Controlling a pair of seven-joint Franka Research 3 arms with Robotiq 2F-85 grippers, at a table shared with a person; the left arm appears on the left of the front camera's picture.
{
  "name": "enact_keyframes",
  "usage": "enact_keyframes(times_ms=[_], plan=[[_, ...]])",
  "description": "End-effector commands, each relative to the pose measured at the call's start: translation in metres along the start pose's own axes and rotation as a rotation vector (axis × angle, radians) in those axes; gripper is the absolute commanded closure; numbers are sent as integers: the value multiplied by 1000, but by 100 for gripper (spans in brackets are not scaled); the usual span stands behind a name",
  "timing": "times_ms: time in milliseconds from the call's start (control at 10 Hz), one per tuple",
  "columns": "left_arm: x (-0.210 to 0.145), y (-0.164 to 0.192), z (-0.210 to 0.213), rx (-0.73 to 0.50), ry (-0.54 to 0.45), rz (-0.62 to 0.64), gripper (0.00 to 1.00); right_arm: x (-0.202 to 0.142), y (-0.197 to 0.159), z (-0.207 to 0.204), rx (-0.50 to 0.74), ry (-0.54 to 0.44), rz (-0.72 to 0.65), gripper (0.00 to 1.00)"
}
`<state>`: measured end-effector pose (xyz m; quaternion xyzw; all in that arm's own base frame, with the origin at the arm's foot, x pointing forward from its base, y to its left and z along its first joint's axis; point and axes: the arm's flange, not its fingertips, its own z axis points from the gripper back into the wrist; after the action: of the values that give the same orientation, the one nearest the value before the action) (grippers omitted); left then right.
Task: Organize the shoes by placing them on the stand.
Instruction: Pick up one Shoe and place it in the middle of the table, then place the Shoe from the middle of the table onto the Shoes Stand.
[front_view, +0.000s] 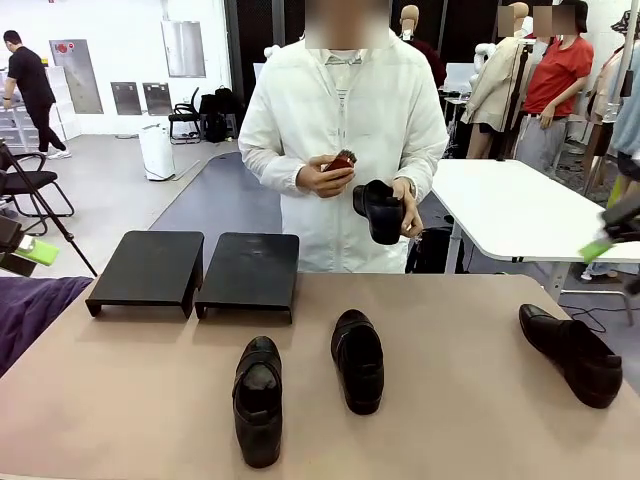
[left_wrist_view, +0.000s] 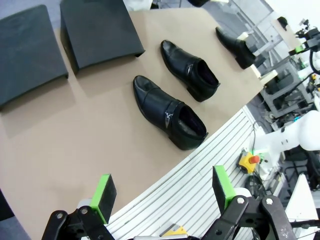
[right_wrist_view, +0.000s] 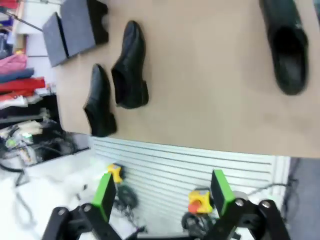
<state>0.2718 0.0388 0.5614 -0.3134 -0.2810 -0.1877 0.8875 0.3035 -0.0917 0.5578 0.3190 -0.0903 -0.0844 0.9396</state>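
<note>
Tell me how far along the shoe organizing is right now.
Done: nothing, the left stand and right stand are bare. In hand: the person holds the fourth shoe, off the table. Left: the near shoe, middle shoe and right shoe lie on the table, and all four need placing. The left pincer and right pincer are open, empty.

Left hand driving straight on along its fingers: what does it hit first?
Most likely the nearer black shoe on the table, roughly centred ahead of the open left hand; depth is uncertain.
</note>
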Motion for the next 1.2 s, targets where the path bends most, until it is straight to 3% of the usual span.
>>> enact_keyframes(times_ms=[0,200,300,400,1100], plan=[[1,1,0,-23,-12,-13,0,0,-44,23,104,-149,-133,0],[1,1,0,-23,-12,-13,0,-17,-80,39,178,-318,-252,0],[1,1,0,-23,-12,-13,0,-18,-79,29,72,-346,-297,0],[1,1,0,-23,-12,-13,0,-14,-83,53,131,-221,-237,0],[1,1,0,-23,-12,-13,0,-14,-83,53,131,-221,-237,0]])
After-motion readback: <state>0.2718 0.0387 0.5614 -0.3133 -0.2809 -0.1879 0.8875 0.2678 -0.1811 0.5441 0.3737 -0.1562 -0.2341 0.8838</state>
